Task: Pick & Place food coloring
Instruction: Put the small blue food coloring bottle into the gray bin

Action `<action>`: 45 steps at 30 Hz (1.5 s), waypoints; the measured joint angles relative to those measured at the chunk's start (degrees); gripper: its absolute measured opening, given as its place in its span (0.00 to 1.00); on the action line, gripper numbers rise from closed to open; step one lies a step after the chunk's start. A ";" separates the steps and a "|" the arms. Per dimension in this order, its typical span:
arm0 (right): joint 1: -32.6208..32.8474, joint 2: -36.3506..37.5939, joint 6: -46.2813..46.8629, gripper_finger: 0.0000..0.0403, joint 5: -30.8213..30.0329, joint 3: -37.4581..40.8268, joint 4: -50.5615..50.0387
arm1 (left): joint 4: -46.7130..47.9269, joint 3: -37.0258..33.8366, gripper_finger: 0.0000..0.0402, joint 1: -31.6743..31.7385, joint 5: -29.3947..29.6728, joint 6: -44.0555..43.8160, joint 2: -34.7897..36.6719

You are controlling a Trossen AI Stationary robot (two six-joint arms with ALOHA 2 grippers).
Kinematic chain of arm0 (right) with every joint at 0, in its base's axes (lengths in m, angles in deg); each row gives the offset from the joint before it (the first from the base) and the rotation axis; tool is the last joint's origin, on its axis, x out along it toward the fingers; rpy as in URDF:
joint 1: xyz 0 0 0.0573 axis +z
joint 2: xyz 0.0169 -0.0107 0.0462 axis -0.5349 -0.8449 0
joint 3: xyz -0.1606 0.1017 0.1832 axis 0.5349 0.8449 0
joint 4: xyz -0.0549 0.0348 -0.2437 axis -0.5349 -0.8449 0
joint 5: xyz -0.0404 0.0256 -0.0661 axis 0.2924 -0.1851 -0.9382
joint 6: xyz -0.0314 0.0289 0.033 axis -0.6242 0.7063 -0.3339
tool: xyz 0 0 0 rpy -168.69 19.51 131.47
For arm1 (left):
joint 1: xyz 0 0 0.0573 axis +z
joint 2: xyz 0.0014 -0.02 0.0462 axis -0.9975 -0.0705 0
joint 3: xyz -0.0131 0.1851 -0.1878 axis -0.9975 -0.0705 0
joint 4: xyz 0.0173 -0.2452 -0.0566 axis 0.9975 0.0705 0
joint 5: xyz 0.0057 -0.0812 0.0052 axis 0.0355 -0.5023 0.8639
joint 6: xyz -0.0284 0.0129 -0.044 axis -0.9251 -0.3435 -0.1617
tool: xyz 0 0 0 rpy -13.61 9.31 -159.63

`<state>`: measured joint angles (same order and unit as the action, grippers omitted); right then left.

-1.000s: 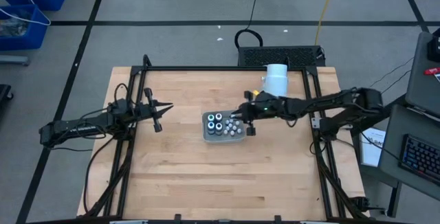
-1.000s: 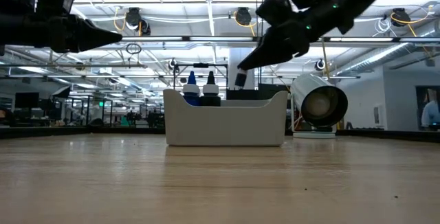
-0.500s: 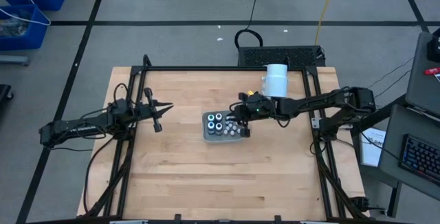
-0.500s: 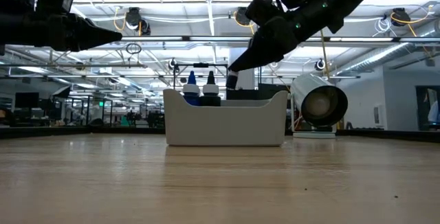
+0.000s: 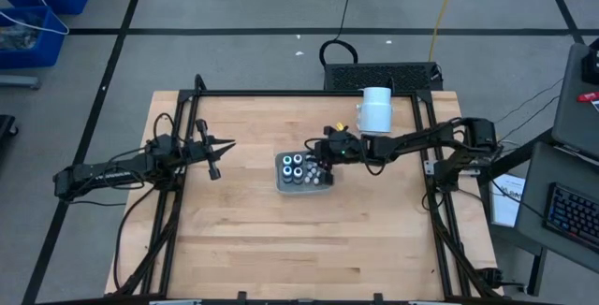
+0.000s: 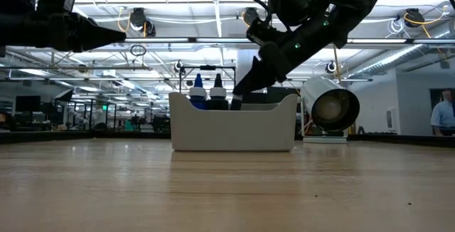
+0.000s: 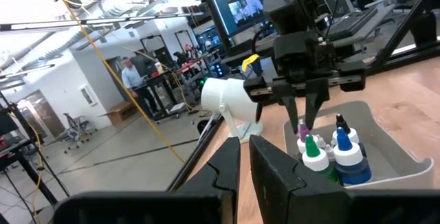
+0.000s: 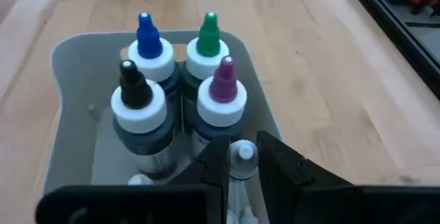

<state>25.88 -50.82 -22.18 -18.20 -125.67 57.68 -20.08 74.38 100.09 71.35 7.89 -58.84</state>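
The table (image 5: 281, 239) is pale wood with a fine lengthwise grain, framed in black rails. On it sits a pale grey, opaque tray (image 8: 75, 52). Inside stand four dark bottles (image 8: 141, 138) with white collars, each tipped in a different colour: blue (image 8: 146, 28), green (image 8: 209, 26), black (image 8: 130, 76) and purple (image 8: 225, 76). Small whitish pieces (image 8: 240, 154) lie beside them. A white cylinder (image 5: 376, 108) stands behind the tray. Both arms are black; the right hand (image 6: 238, 97) shows tiny green lights above it. The floor (image 5: 234, 6) is grey with dark lines.
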 joint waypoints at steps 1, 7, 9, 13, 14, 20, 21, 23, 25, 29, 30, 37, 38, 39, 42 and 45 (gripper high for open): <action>0.00 0.00 0.18 0.11 -0.04 0.00 -0.06 | 0.01 0.00 0.10 0.00 0.02 0.00 0.00; 0.09 -0.44 0.30 0.11 0.00 0.00 1.18 | 0.00 0.00 0.10 0.00 0.02 0.00 0.00; 0.09 -0.84 0.95 0.11 0.00 0.03 1.65 | 0.01 0.00 0.10 0.00 0.02 0.00 0.00; -0.02 -1.75 1.27 0.11 -0.04 -0.03 1.98 | -0.04 0.00 0.10 0.00 0.00 -0.01 0.00; -0.07 -1.75 1.44 0.11 -0.09 0.10 1.53 | -0.14 0.00 0.10 0.00 0.02 -0.06 0.02; -0.07 -1.71 1.67 0.11 -0.03 0.02 1.93 | -0.03 0.00 0.10 0.00 0.00 -0.13 0.00; -0.07 -1.71 1.75 0.11 -0.03 0.02 1.91 | -0.04 0.00 0.10 0.00 0.02 -0.13 0.00; -0.07 -1.71 2.76 0.11 -0.03 0.02 1.89 | -0.03 0.00 0.10 0.00 0.02 -0.13 0.00; -0.07 -1.71 3.63 0.11 -0.11 0.02 1.52 | -0.03 0.00 0.10 0.00 0.02 -0.11 0.00; -0.07 -1.71 4.25 0.11 -0.16 0.02 1.26 | -0.03 0.00 0.10 0.00 0.02 -0.07 0.00; -0.07 -1.71 4.25 0.11 -0.18 0.02 0.67 | -0.03 0.00 0.10 0.00 0.02 0.00 0.00; -0.24 -4.37 2.89 0.11 -0.23 -0.04 3.24 | -0.04 0.00 0.10 0.00 0.02 0.02 0.00; -0.36 -5.09 2.88 0.11 -0.23 -0.01 3.31 | -0.06 0.00 0.10 0.00 0.02 0.02 0.01; -0.57 -5.91 2.93 0.11 -0.22 0.00 3.73 | -0.05 0.00 0.10 0.00 0.02 0.02 0.00; -1.06 -7.12 3.02 0.11 -0.21 0.04 4.60 | -0.05 0.00 0.10 0.00 0.03 0.02 0.01; -1.31 -7.33 2.98 0.11 -0.20 0.00 4.56 | -0.03 0.00 0.10 0.00 0.02 0.00 0.01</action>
<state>24.57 -58.15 -19.20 -18.40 -125.67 62.24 -20.11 74.38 100.09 71.37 7.89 -58.83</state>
